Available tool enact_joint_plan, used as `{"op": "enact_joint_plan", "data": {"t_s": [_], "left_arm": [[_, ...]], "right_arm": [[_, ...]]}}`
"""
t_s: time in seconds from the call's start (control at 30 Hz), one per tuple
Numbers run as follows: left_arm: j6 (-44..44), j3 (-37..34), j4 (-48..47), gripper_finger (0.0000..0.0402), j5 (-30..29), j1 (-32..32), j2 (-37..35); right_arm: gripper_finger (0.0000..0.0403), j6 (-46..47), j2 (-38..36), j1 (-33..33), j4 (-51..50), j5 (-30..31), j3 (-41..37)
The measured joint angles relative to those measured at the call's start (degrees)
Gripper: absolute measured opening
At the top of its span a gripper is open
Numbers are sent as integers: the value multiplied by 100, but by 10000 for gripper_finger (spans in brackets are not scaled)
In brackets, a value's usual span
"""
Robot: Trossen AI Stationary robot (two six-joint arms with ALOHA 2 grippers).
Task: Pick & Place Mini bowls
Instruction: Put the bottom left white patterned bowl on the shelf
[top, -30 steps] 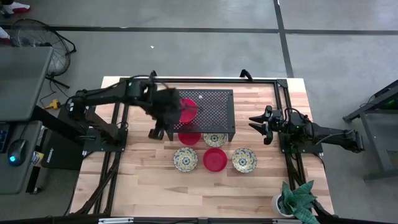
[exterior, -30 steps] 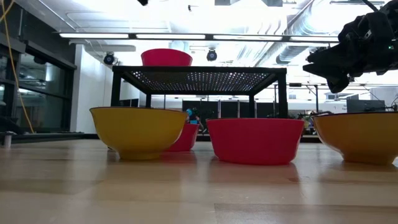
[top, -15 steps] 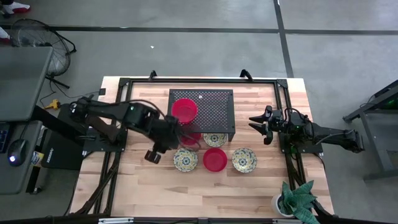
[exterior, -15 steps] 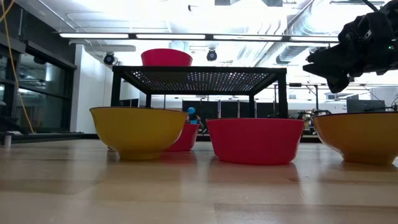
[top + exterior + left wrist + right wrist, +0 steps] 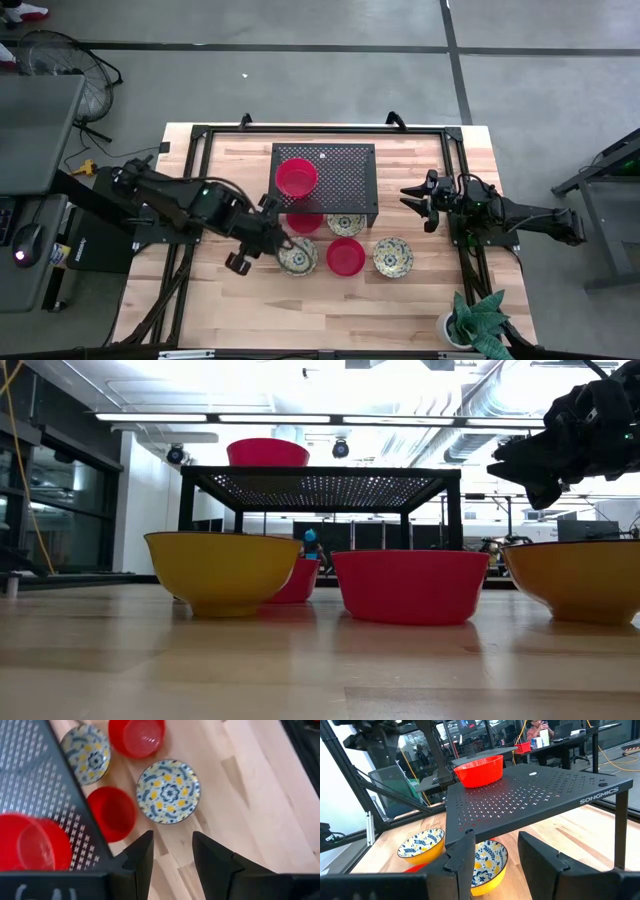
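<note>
A black perforated shelf [image 5: 340,165] stands mid-table with a red mini bowl [image 5: 296,178] on top. Another red bowl [image 5: 305,222] sits half under its near edge, beside a floral bowl [image 5: 345,224]. Nearer lie a floral bowl [image 5: 297,256], a red bowl [image 5: 346,256] and a floral bowl [image 5: 393,257], all resting on their bases. My left gripper [image 5: 272,240] hovers open just left of the near-left floral bowl [image 5: 168,791], nothing between its fingers [image 5: 145,855]. My right gripper [image 5: 415,200] waits open at the table's right, level, facing the shelf [image 5: 535,795].
A black frame [image 5: 320,128] runs around the table's far and side edges. A small potted plant [image 5: 475,320] stands at the near right corner. Bare wood [image 5: 330,310] lies in front of the bowl row. The room behind shows desks and a person.
My left gripper has swung from beside the red bowl on the shelf toward the table's near edge, rolling a little at the wrist, and now hangs over the table beside the near-left floral bowl. The red bowl has stayed on the shelf.
</note>
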Motion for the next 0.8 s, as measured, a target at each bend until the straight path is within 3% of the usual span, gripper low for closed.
{"op": "enact_joint_plan", "data": {"t_s": [0.23, 0.5, 0.8], "left_arm": [[421, -30, 379, 131, -90, -390, -1], [647, -1022, 1358, 131, 5, -570, -167], [671, -1676, 2337, 131, 308, -653, -243]], "right_arm": [[138, 0, 0, 2, 0, 0, 2], [138, 0, 0, 0, 0, 1, 2], [138, 2, 0, 2, 0, 2, 2]]}}
